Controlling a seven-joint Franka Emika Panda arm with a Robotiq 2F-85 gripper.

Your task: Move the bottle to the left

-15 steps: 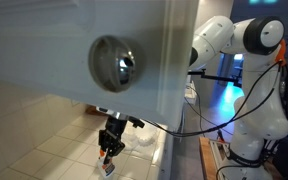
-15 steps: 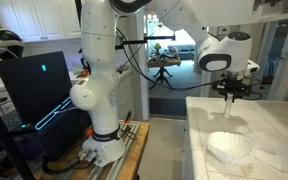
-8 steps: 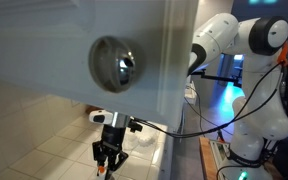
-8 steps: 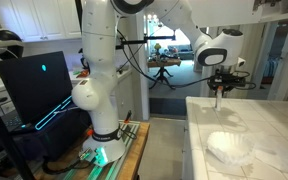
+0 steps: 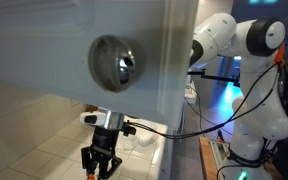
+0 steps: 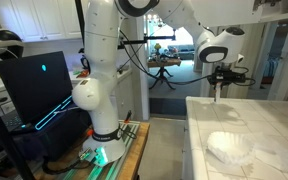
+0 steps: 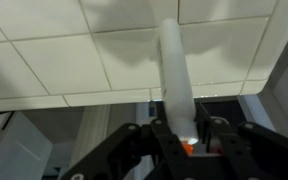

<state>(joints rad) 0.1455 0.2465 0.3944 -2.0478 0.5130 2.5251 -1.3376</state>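
Note:
My gripper is shut on a slim white bottle with an orange end that sits between the black fingers. The bottle sticks out from the jaws over the white tiled counter, close to the counter's edge. In both exterior views the gripper hangs above the counter. A thin pale shape below the gripper there is probably the bottle. In the exterior view with the knob the bottle is hard to make out below the fingers.
A white crumpled or bowl-like thing lies on the counter nearer the front. A large round metal knob on a white panel blocks much of an exterior view. Past the counter's edge is dark floor. A lit laptop stands beside the robot's base.
The gripper has carried the bottle along the counter, away from the white crumpled thing. In the view with the knob it has moved left and down. It stays shut on the bottle.

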